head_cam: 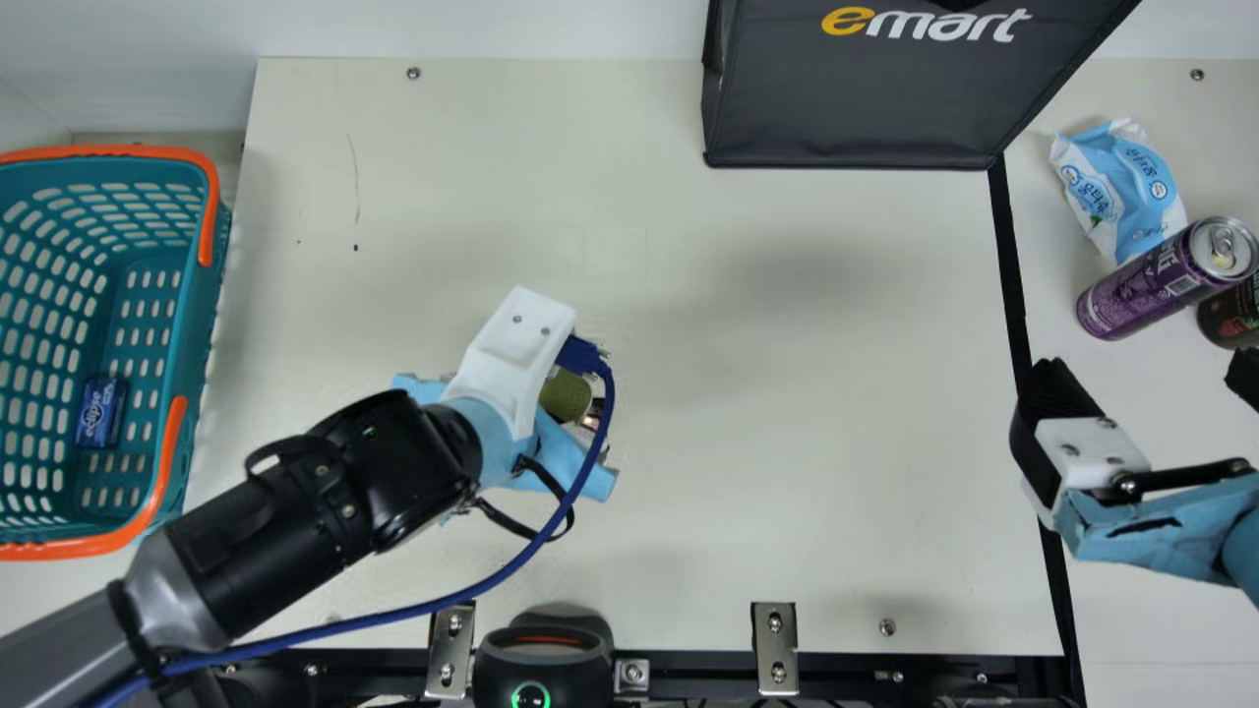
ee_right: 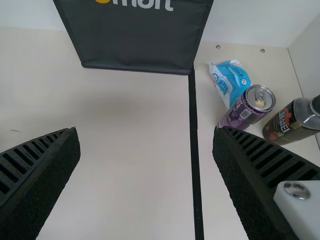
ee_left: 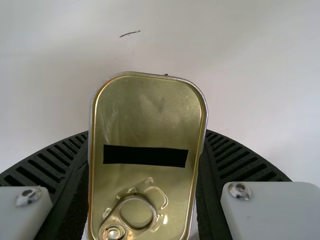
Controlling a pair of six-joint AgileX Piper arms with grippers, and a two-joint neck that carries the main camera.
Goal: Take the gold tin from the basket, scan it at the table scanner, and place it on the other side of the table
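1. We find our left gripper (head_cam: 561, 460) clenched on the gold tin (ee_left: 145, 120), over the cream table (head_cam: 787, 472).
2. We record our right gripper (head_cam: 1146, 379) released, its fingers (ee_right: 47, 172) spread, near the purple can (head_cam: 1141, 292).

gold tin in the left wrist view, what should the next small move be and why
Probably ease the left gripper toward the scanner at the table's near edge: the gold tin is clamped between its fingers, and in the main view that gripper is out over the table, short of the scanner.
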